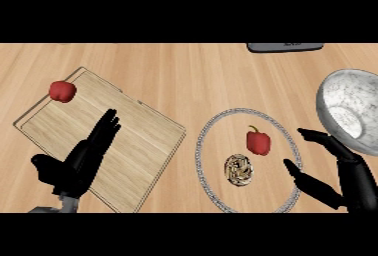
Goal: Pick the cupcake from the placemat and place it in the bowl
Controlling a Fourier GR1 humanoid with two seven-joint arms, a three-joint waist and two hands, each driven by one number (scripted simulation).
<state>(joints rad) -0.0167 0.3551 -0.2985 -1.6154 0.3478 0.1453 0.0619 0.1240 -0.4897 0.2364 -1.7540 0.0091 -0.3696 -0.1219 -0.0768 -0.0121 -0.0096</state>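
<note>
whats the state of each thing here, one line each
cupcake: on the round placemat, not held
red pepper: on the placemat beside the cupcake
second red pepper: on the cutting board's far corner
bowl: nothing visible inside
left hand: open, over the board
right hand: open, right of the placemat

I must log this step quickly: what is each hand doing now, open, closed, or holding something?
Left hand: open, fingers straight, over the cutting board, holding nothing.
Right hand: open, beside the round placemat, holding nothing.

Light is bright and even; the bowl [347, 112] is marbled grey and white, and shadows on the counter [199, 75] are faint.
</note>
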